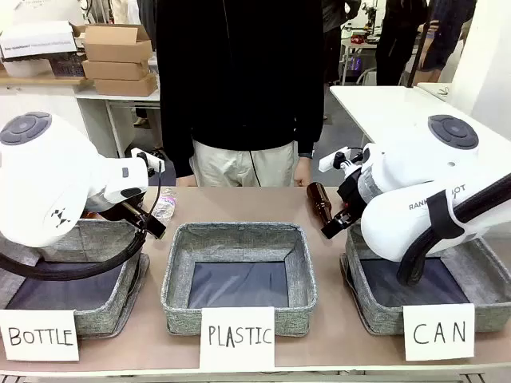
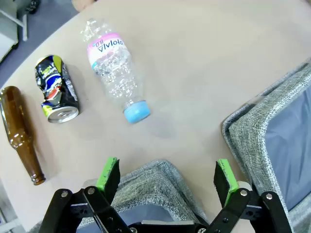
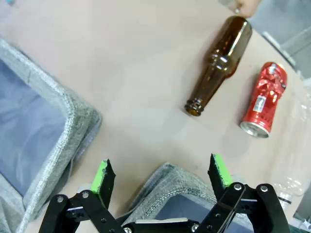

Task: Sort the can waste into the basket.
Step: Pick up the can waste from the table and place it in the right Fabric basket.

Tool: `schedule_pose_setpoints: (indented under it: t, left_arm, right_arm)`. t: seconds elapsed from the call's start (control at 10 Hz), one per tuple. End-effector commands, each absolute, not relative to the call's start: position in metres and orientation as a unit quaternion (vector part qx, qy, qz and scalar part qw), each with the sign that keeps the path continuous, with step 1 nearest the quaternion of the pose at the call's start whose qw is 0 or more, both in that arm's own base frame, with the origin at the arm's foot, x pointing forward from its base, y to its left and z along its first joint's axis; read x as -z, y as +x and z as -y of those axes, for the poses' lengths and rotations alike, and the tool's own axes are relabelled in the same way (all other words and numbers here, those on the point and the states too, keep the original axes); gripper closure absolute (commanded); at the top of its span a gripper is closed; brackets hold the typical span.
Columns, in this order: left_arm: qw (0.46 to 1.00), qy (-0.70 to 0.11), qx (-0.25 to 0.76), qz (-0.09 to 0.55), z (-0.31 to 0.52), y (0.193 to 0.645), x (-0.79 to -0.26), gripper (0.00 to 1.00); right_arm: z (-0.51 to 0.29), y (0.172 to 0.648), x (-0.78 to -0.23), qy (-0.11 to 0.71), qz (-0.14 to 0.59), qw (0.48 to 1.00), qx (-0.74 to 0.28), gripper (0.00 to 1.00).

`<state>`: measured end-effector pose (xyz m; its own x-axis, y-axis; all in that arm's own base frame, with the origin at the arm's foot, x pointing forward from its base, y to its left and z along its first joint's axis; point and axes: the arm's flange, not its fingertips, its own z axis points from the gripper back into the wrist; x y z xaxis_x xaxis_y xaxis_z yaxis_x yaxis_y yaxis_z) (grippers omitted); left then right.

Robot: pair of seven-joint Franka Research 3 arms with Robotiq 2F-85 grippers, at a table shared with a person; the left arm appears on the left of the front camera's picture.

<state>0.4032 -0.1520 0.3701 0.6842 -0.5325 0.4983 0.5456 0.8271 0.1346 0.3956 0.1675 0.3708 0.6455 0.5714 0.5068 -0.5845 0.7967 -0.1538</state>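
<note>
The left gripper (image 2: 166, 171) stands wide open with nothing between its green pads (image 2: 109, 171), above the far right corner of the rectangular grey woven-fabric basket signed "BOTTLE" (image 2: 150, 182). Beyond that corner, on the tan table (image 2: 209, 58), lies a clear crumpled plastic bottle with a blue cap (image 2: 116, 73). To its left, apart from it, the dented dark blue-black drink can (image 2: 56, 90) with yellow and white print lies on its side, top end toward the near side. Farther left lies a brown glass bottle (image 2: 19, 133).

The right gripper (image 3: 161, 170) is likewise spread wide and empty, above the far left corner of the grey woven-fabric basket signed "CAN" (image 1: 363, 297). Beyond it a second brown glass bottle (image 3: 218, 65) lies with its neck toward the gripper. Just right of that bottle lies the dented shiny red drink can (image 3: 264, 99), on its side. Both cans rest on the table, outside the basket.

The grey basket signed "PLASTIC" (image 1: 176, 279) sits between the other two. A person in a dark top (image 1: 239, 80) stands at the far side, with one hand (image 3: 245, 6) near the second bottle's base.
</note>
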Motion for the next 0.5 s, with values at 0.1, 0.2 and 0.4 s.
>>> schedule_pose_setpoints:
  t: [0.1, 0.2, 0.4]
  left_arm:
    - [0.918, -0.012, 0.294, 0.268, 0.152, 0.4032, -0.3702, 0.0]
    - [0.918, -0.012, 0.294, 0.268, 0.152, 0.4032, -0.3702, 0.0]
    - [0.918, -0.012, 0.294, 0.268, 0.152, 0.4032, -0.3702, 0.0]
  right_arm:
    - [-0.1675, 0.3956, -0.3708, 0.012, 0.275, 0.907, -0.319, 0.0]
    - [-0.1675, 0.3956, -0.3708, 0.012, 0.275, 0.907, -0.319, 0.0]
    - [-0.1675, 0.3956, -0.3708, 0.012, 0.275, 0.907, -0.319, 0.0]
